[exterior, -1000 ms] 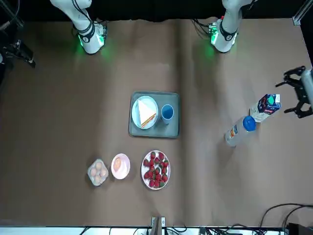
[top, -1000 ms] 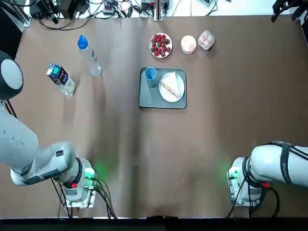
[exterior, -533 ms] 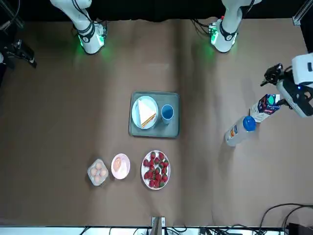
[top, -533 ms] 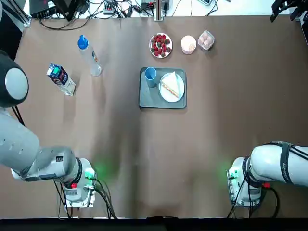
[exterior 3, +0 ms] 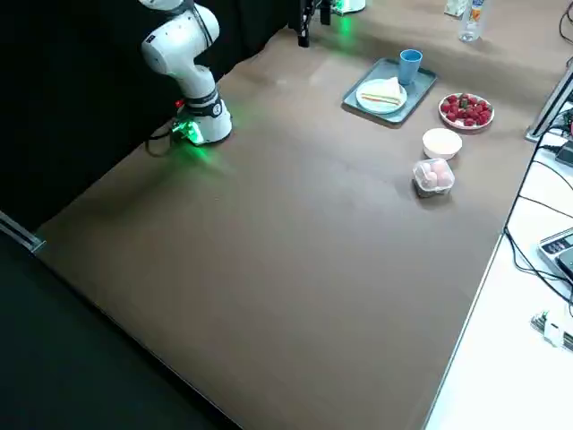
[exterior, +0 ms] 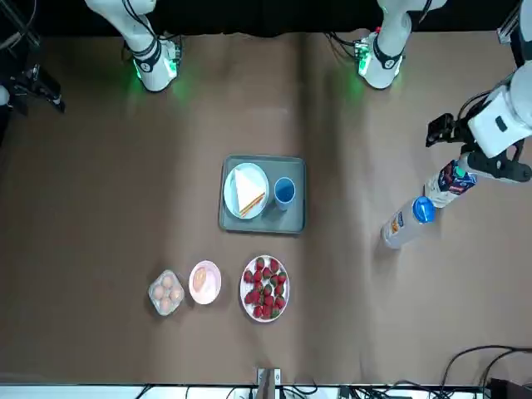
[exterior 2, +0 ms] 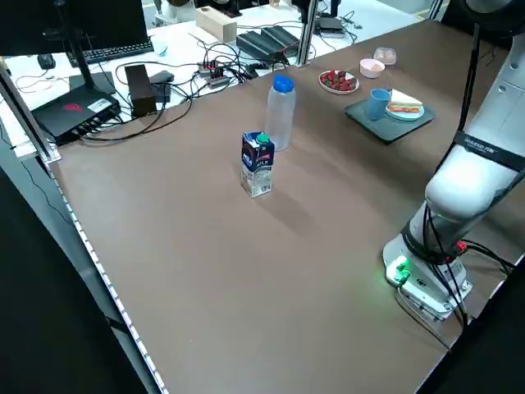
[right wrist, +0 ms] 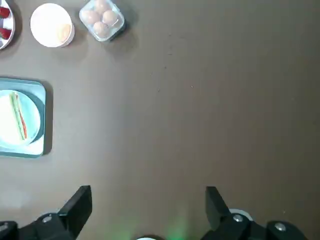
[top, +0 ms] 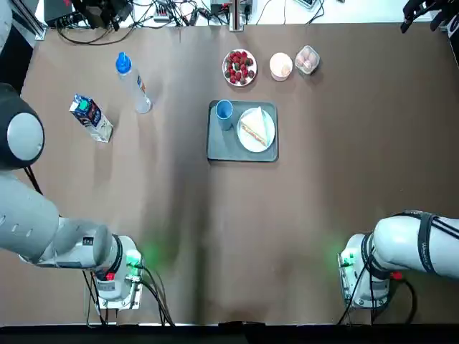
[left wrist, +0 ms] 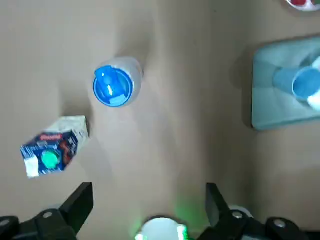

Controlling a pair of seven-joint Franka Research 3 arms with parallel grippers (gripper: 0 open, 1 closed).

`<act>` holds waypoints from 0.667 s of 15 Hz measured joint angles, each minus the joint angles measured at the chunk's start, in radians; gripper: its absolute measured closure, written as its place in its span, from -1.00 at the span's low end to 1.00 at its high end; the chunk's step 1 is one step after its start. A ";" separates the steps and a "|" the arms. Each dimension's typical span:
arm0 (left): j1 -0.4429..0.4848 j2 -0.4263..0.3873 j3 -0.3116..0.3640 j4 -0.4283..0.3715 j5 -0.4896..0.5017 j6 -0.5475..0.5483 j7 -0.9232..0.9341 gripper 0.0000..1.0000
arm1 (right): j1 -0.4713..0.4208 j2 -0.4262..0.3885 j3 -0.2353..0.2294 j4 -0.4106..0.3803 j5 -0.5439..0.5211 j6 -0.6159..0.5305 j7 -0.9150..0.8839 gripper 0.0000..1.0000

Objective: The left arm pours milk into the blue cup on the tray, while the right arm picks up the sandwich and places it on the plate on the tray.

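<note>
A brown desk (top: 308, 215) carries the breakfast set: at its middle a grey tray (top: 222, 147) holds the blue cup (top: 224, 110) beside a white plate (top: 246, 140) with the sandwich (top: 254, 130) lying on it. The milk carton (top: 91, 118) stands upright well to the robot's left of the tray, near a clear water bottle (top: 133, 84) with a blue cap. Beyond the tray, along the far side, sit a plate of strawberries (top: 239, 67), a small bowl (top: 281, 65) and a clear box of eggs (top: 307, 59).

The left pincer (left wrist: 149, 200) hangs high above the desk at the robot's left, fingers (left wrist: 80, 202) spread wide and holding nothing; its wrist view looks straight down on the carton (left wrist: 54, 152), the bottle cap (left wrist: 113, 86) and the tray's edge (left wrist: 262, 107). In the front view the left arm's wrist is just beside the carton (exterior: 453, 179). The right pincer (right wrist: 149, 202) is likewise raised over bare desk to the robot's right of the tray, fingers (right wrist: 77, 205) apart and empty, well clear of the sandwich (right wrist: 17, 120)
</note>
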 joint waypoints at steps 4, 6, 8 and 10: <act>-0.041 0.009 0.001 -0.008 0.056 0.045 -0.151 -0.98 | -0.006 0.000 -0.006 0.008 0.000 -0.002 0.029 -1.00; -0.053 0.018 0.000 -0.008 0.061 0.103 -0.179 -0.98 | -0.007 0.008 -0.006 0.036 0.000 -0.009 0.030 -1.00; -0.057 0.023 0.001 -0.008 0.062 0.142 -0.185 -0.98 | -0.007 0.032 -0.006 0.088 0.000 -0.048 0.031 -1.00; -0.057 0.025 0.001 -0.008 0.062 0.161 -0.185 -0.98 | -0.008 0.066 -0.006 0.143 0.000 -0.089 0.031 -1.00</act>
